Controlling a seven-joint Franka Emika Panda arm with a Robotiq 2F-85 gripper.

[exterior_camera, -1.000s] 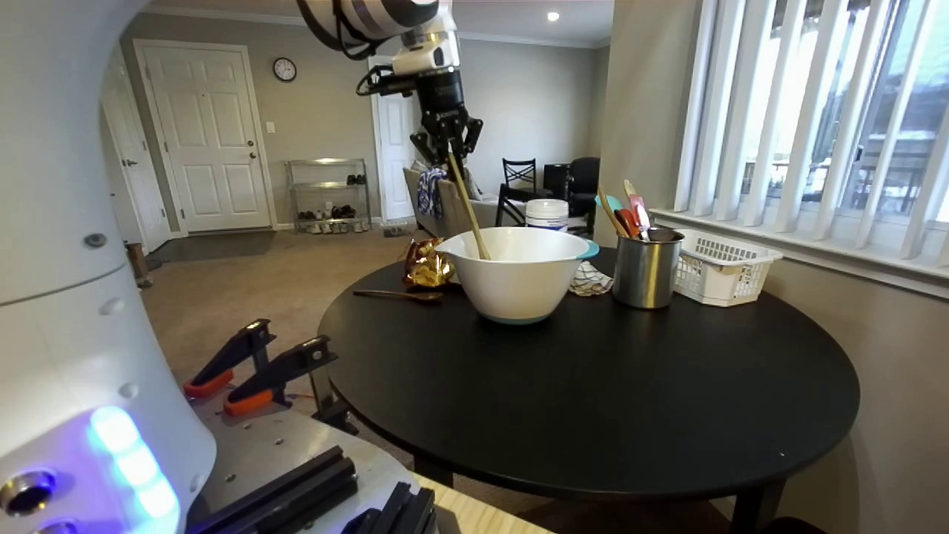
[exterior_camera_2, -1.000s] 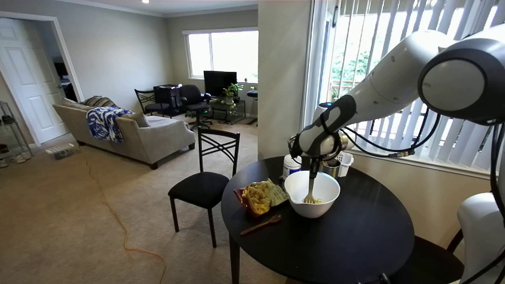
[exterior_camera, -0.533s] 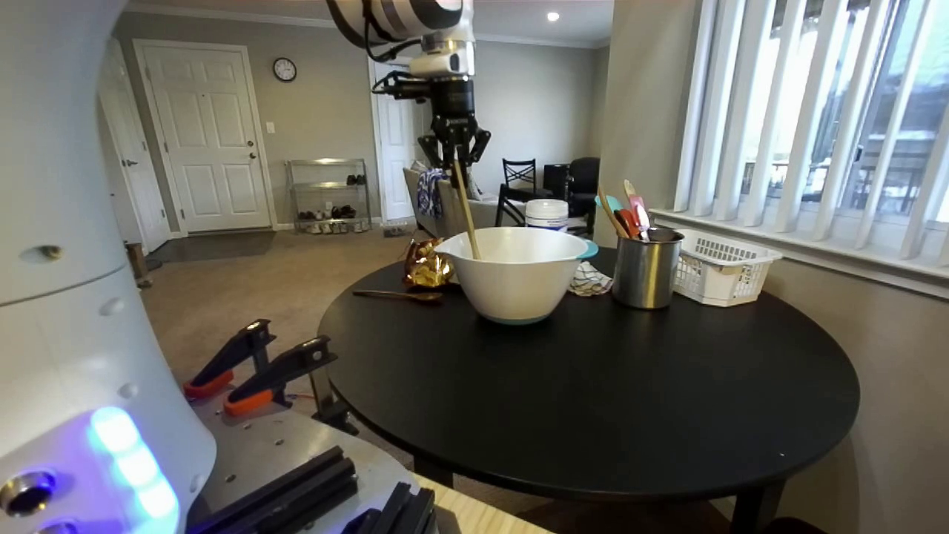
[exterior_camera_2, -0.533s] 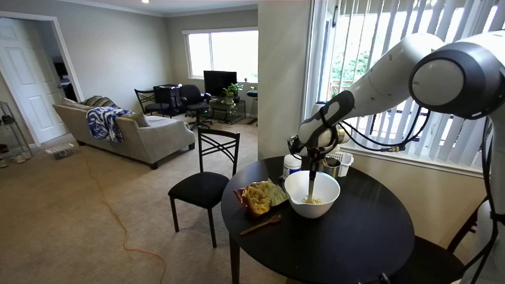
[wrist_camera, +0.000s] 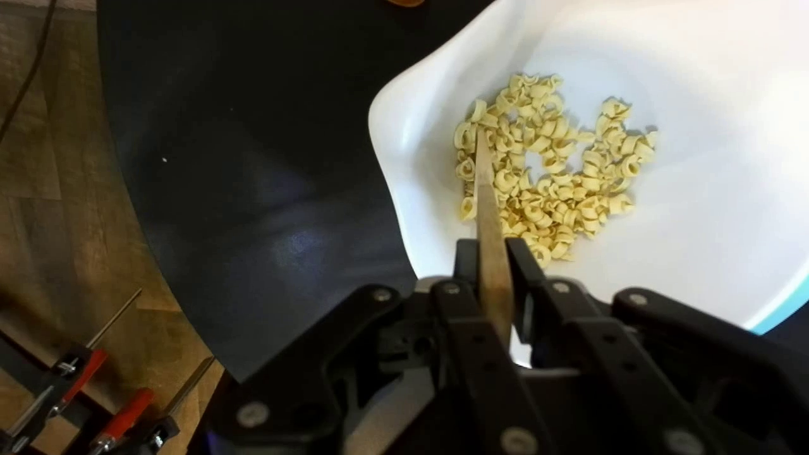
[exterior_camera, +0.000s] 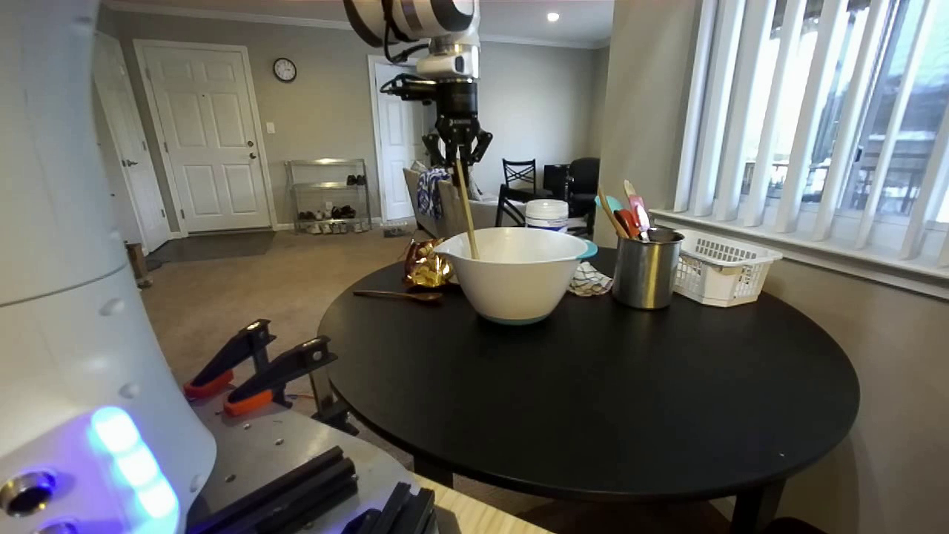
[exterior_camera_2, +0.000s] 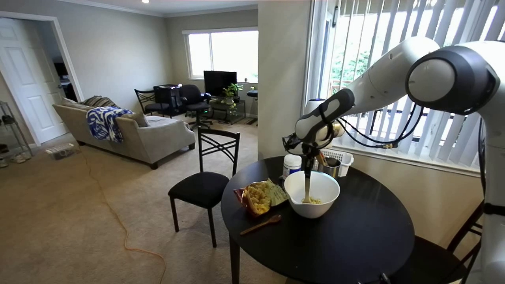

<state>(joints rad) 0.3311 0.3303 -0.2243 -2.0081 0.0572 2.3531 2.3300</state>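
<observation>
My gripper (exterior_camera: 461, 165) is shut on the handle of a light wooden utensil (exterior_camera: 467, 211) above a white mixing bowl (exterior_camera: 515, 293). In the wrist view the utensil (wrist_camera: 490, 221) stands between the fingertips (wrist_camera: 492, 259) and points down into the bowl (wrist_camera: 708, 133). Its lower end touches or lies over pale curled pasta (wrist_camera: 556, 208) on the bowl's bottom, near the pouring spout. In an exterior view the gripper (exterior_camera_2: 307, 173) is over the bowl (exterior_camera_2: 311, 211), with the utensil (exterior_camera_2: 307, 191) nearly upright. Its tip is partly hidden by pasta (exterior_camera_2: 315, 200).
On the black round table (exterior_camera: 593, 400) are an open bag (exterior_camera_2: 258, 197), a dark wooden spoon (exterior_camera_2: 260, 225), a white-lidded tub (exterior_camera_2: 292, 165), a metal utensil pot (exterior_camera: 647, 274), a white basket (exterior_camera: 723, 278) and a checked cloth (exterior_camera: 591, 279). A chair (exterior_camera_2: 203, 189) stands beside the table.
In an exterior view the gripper has moved slightly right and down and become more upright. The held utensil is steeper, and its lower end has shifted toward the bowl's spout. The bowl stays put.
</observation>
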